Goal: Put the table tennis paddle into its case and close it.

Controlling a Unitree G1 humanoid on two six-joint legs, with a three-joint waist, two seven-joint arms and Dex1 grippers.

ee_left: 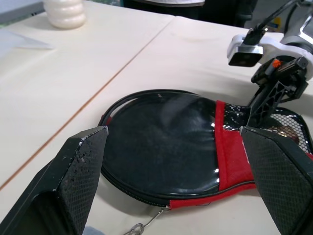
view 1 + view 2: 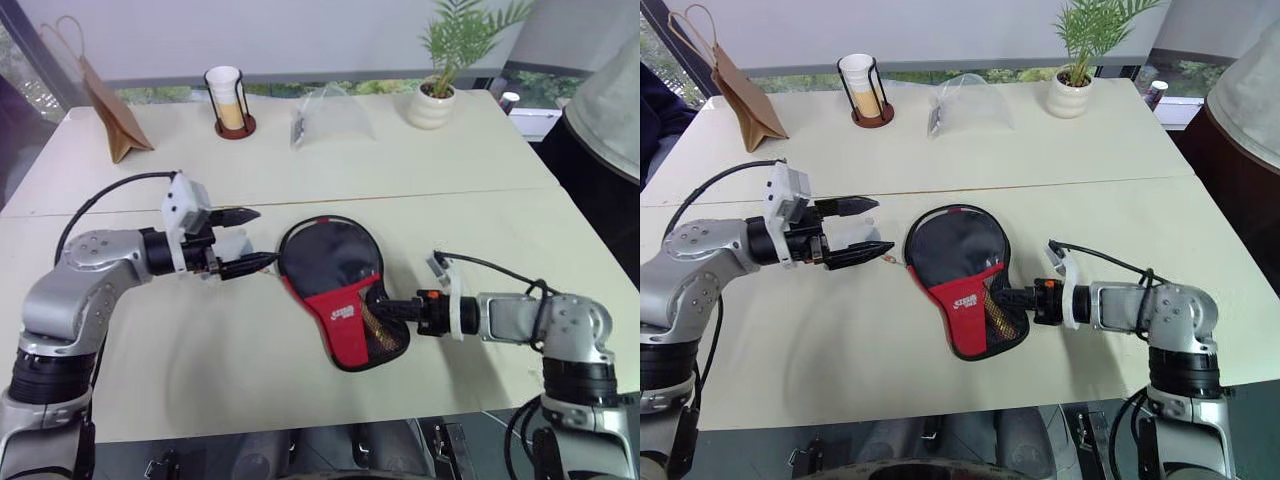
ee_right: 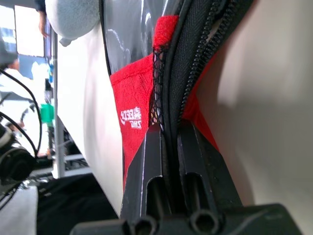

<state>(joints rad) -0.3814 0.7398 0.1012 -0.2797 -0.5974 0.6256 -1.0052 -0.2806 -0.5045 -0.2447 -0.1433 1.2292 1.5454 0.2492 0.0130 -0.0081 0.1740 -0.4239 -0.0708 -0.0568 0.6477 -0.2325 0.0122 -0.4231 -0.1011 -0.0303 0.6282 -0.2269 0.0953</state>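
The black fabric case [image 2: 335,270] lies flat at the middle of the table, clear window up, red logo panel and mesh pocket toward its narrow end. Behind the window shows the dark round blade of the table tennis paddle [image 1: 166,142], and a bit of light wood shows through the mesh [image 2: 373,318]. My right gripper [image 2: 385,308] is shut on the case's edge at the narrow end, its fingers [image 3: 151,161] pinching the zip seam. My left gripper [image 2: 262,236] hovers open just left of the case's round end, with nothing between its fingers [image 1: 85,166].
Along the far side stand a brown paper bag [image 2: 110,115], a cup in a wire holder [image 2: 228,100], a clear plastic bag [image 2: 330,115] and a potted plant [image 2: 437,95]. A large pale-topped object stands at the right edge. Bare tabletop [image 2: 200,350] surrounds the case, except for a pale plush thing just to its left.
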